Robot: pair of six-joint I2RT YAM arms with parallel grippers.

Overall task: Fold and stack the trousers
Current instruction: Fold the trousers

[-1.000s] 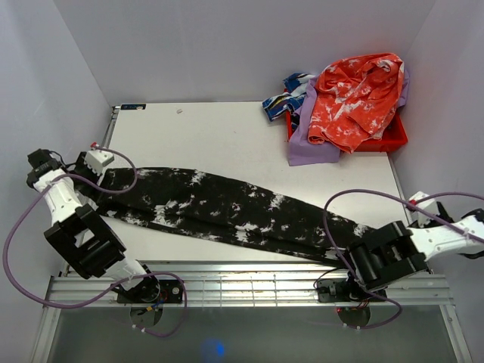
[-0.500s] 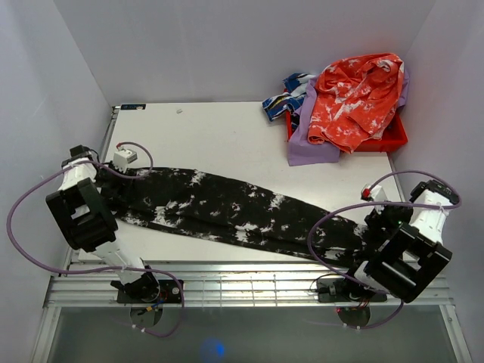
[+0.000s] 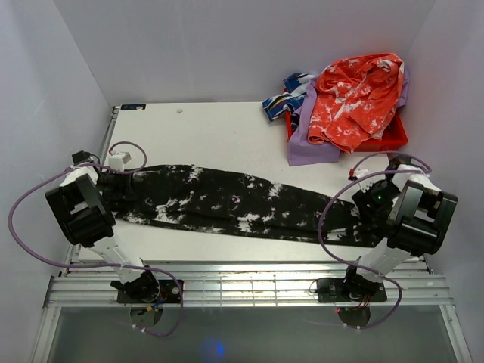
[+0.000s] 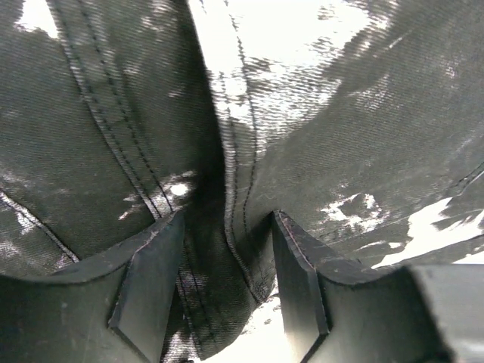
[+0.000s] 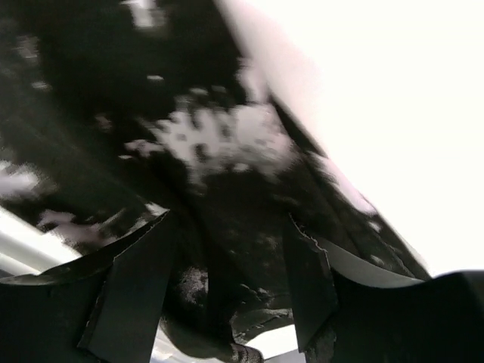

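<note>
At the left edge of the white table [image 3: 204, 136], the left gripper [image 4: 228, 223] is down on the wider end of the trousers [image 3: 227, 206]. Its jaws stand partly apart with a seamed fold of the black cloth between them. Whether they pinch it cannot be told. In the top view the arm's black block and a loop of purple cable [image 3: 23, 219] cover that corner of the garment.

The trousers lie flat across the near half of the table, running from the left edge to the right and slanting slightly towards the front. At the back right, a blue-white patterned cloth [image 3: 280, 102], a lilac cloth [image 3: 306, 147] and an orange-red garment [image 3: 355, 91] are heaped in and over a red bin [image 3: 393, 140]. The heap is near the trousers' narrow end but apart from it.

There the right gripper [image 5: 231, 238] straddles bunched dark cloth with its jaws part-way apart, and its hold cannot be told either. The arm hides the end of the legs from above.

A second ago both arms were held higher and out to the sides, and both jaws were wider. The narrow end now lies farther from the front edge, and the heap is unchanged.
</note>
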